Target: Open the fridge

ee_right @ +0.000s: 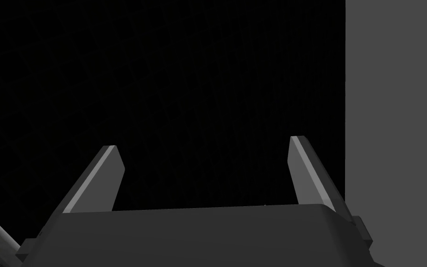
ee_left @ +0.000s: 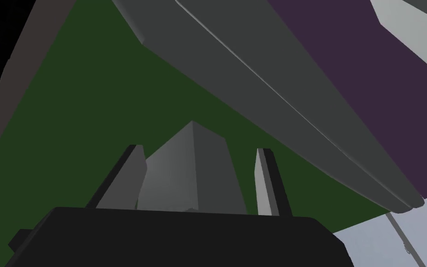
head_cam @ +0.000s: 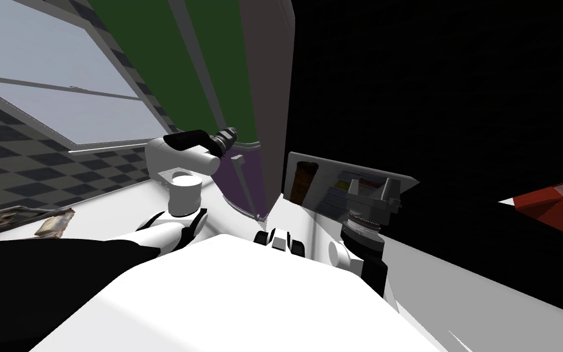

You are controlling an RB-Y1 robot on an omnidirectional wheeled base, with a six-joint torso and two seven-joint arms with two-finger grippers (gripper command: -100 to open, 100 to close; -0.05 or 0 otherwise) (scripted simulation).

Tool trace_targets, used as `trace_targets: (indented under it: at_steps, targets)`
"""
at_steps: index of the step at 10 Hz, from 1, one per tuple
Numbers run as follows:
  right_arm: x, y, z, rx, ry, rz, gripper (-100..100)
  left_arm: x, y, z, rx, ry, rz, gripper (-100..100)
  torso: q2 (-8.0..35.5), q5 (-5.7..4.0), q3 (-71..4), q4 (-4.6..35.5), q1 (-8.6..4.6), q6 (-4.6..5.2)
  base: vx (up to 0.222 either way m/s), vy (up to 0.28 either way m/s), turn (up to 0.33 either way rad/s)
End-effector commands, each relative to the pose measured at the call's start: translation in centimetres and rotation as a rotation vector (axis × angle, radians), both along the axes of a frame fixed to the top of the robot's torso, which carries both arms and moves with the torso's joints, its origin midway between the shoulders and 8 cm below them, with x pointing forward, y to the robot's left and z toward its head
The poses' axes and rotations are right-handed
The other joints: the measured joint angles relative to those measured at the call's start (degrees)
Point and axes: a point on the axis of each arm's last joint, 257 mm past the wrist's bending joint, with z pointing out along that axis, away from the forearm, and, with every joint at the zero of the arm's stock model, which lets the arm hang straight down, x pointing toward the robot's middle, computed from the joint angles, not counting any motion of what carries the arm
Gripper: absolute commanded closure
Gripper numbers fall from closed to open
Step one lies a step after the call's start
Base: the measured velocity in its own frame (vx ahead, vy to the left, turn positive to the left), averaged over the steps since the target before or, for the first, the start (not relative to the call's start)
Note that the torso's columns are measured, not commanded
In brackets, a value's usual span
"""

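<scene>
Two grippers are ours to count, each with two blade fingers. One fridge (head_cam: 231, 73) stands close ahead on our left, next to one window (head_cam: 60, 91). Its front shows two coloured faces, a green panel (ee_left: 92, 116) and a purple panel (ee_left: 356, 69), and in the left wrist view one long grey bar (ee_left: 277, 102) runs between them.

Our left gripper (head_cam: 230, 135) reaches up to the lower part of the green panel. Its fingers (ee_left: 122, 178) stand narrow, set about one long grey handle (ee_left: 191, 171) that rises from the green face. One finger lies against the handle's side. The other is right beside the opposite side, and we cannot tell whether it quite touches.

Our right gripper (head_cam: 372, 183) hangs low on our right, well apart from the green panel and in front of one tilted grey panel (head_cam: 329, 177). Its fingers (ee_right: 108, 176) are spread wide with nothing between them. A black area lies beyond them, and one flat grey surface (ee_right: 398, 116) stands off to the side of one finger.
</scene>
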Motion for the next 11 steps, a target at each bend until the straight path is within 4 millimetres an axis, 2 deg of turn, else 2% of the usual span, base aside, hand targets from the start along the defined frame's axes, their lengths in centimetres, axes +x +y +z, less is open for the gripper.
trace_targets:
  at_steps: [1, 2, 4, 5, 8, 9, 11]
  targets:
    - [0.0, 0.0, 0.0, 0.0, 0.0, 0.0, 0, -0.5, -2.4, 0.2, -0.005, -0.001, -0.064, 100, 0.3, 0.0, 0.2, 0.1, 0.27, 0.05, -0.184, 0.243, -0.092]
    - [0.0, 0.0, 0.0, 0.0, 0.0, 0.0, 0, -0.5, -2.4, 0.2, -0.005, -0.001, -0.064, 100, 0.6, 0.08, 0.4, 0.3, 0.54, -0.04, -0.204, 0.21, -0.068]
    - [0.0, 0.0, 0.0, 0.0, 0.0, 0.0, 0, -1.1, -4.9, 0.3, -0.007, -0.001, -0.128, 100, 0.3, 0.08, 0.1, 0.4, 0.77, -0.35, -0.221, 0.282, -0.058]
    - [0.0, 0.0, 0.0, 0.0, 0.0, 0.0, 0, -1.1, -4.9, 0.3, -0.007, -0.001, -0.128, 100, 0.2, 0.11, 0.0, 0.4, 0.88, -0.38, -0.23, 0.201, -0.044]
    - [0.0, 0.0, 0.0, 0.0, 0.0, 0.0, 0, -2.3, -8.5, 0.5, -0.006, -0.001, -0.224, 100, 0.1, 0.03, -0.1, 0.5, 0.81, -0.4, -0.232, 0.256, -0.047]
    - [0.0, 0.0, 0.0, -0.001, 0.0, 0.0, 0, -2.3, -8.5, 0.5, -0.006, -0.001, -0.224, 100, 0.3, 0.14, 0.1, 0.4, 0.91, -0.34, -0.219, 0.255, -0.062]
    - [0.0, 0.0, 0.0, 0.0, 0.0, 0.0, 0, -3.2, -10.8, 0.6, -0.002, -0.001, -0.289, 100, 0.0, -0.03, -0.1, 0.5, 0.52, -0.4, -0.22, 0.243, -0.035]
